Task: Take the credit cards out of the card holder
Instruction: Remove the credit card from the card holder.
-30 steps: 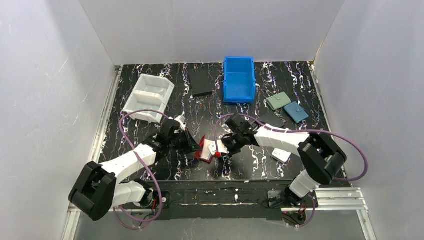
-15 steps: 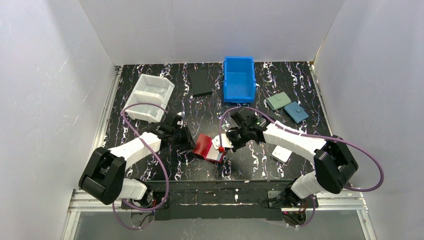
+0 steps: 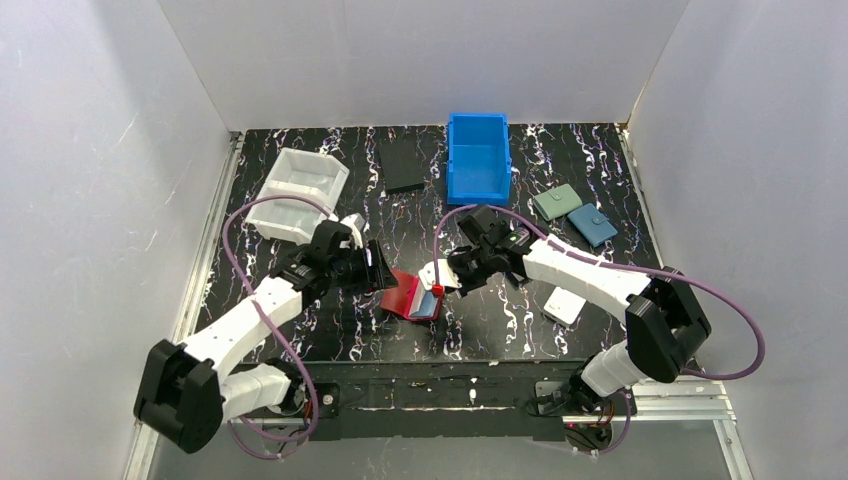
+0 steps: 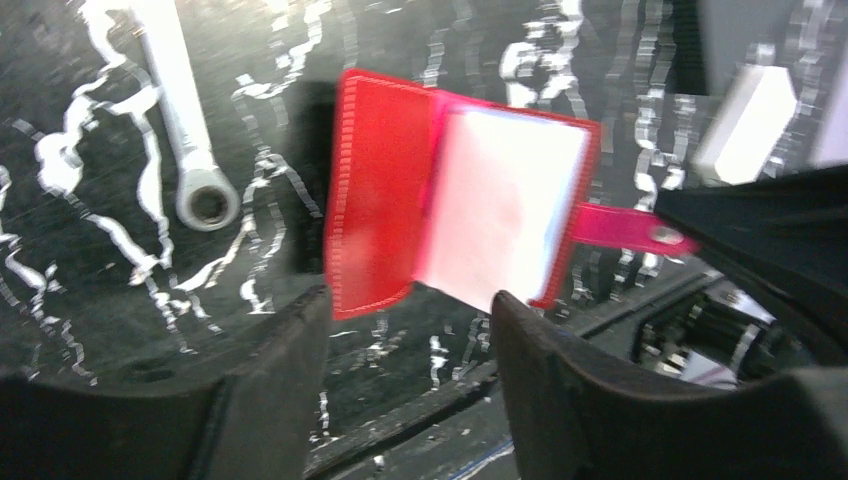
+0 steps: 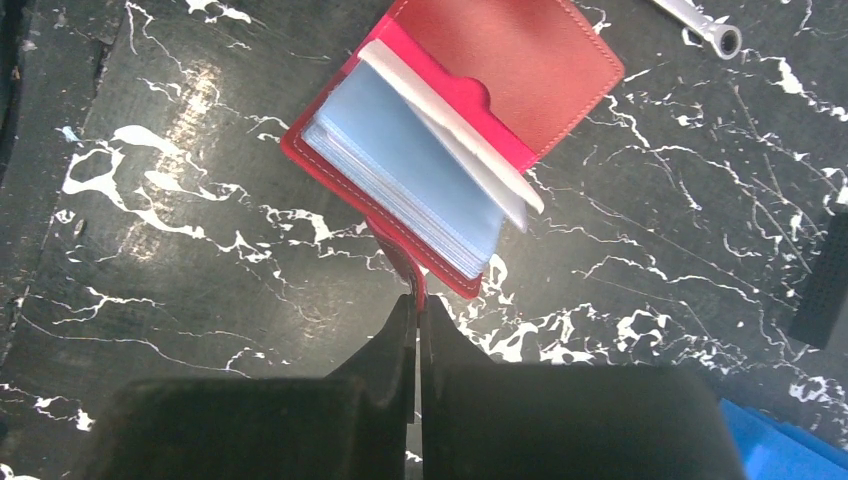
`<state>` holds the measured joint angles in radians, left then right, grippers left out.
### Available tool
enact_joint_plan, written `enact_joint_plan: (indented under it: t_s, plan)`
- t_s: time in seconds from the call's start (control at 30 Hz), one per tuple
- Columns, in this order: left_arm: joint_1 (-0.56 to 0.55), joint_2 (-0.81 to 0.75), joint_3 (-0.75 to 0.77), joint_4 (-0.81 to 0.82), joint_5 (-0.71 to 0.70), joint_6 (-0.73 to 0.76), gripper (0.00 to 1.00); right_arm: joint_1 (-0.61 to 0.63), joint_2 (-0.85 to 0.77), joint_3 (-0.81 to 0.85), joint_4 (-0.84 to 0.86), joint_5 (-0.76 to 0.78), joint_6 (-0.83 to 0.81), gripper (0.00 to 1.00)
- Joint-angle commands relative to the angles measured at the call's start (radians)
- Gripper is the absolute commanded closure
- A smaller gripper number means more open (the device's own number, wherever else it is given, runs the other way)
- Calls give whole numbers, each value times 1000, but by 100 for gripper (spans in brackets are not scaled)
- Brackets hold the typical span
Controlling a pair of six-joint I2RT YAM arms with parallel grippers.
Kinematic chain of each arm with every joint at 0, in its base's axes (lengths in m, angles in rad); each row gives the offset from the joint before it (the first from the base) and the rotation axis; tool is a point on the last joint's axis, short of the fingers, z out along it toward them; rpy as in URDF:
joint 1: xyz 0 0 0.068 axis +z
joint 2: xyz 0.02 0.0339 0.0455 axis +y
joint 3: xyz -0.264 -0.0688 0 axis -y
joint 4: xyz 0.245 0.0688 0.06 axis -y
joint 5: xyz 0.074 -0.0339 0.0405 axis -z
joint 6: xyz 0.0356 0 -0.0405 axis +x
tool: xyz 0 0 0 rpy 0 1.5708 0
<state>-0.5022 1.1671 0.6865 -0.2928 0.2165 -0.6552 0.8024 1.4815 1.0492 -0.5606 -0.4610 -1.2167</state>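
Your right gripper [image 5: 417, 303] is pressed together on the snap tab [image 5: 398, 258] of the red card holder [image 5: 520, 60], which sits open between the two arms. Your left gripper [image 4: 405, 310] stands spread just short of it, holding nothing. The left wrist view is blurred. You cannot tell whether the whitish leaf [image 5: 455, 140] among the pockets is a card.

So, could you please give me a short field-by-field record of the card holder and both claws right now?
Card holder: open, pale blue pockets showing
Right claw: shut on its snap tab
Left claw: open, near the holder, empty
Cards: whitish edge among the pockets; orange one not seen
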Motion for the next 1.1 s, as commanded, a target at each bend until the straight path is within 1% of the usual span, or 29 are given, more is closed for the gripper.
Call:
enact_joint_plan:
  t_s: [0.0, 0.1, 0.13, 0.17, 0.2, 0.23, 0.37, 0.43, 0.5, 0.73, 1.07]
  plan:
    - [-1, -90, -11, 83, 141, 21, 36, -2, 2, -14, -13, -37, -5, 99]
    - [-5, -47, -26, 149, 215, 12, 34, -2, 5, -16, -6, -42, 4, 99]
    - [-15, -24, -23, 160, 228, 16, 28, -1, 5, -15, -6, -43, 8, 99]
    - [-31, -4, -15, 165, 225, 18, 13, -2, 5, -15, -6, -45, 10, 99]
    - [-53, 16, -5, 167, 215, 23, 3, -1, 6, -15, -6, -48, 13, 99]
    - [-79, 35, 11, 164, 199, 31, 2, -2, 4, -15, -5, -49, 15, 99]
    - [-162, 115, 91, 71, 66, 79, 2, -3, 2, -17, -6, -54, 19, 99]
    - [-192, 144, 133, 14, -31, 105, 2, -3, -1, -18, -7, -54, 21, 99]
    - [-209, 161, 144, -10, -73, 115, 2, -5, -5, -20, -6, -57, 23, 99]
    - [-235, 235, 142, 16, -52, 108, 2, -10, -5, -29, 7, -67, 32, 99]
    - [-253, 336, 165, 23, -61, 93, 10, -21, -13, -36, 17, -79, 41, 99]
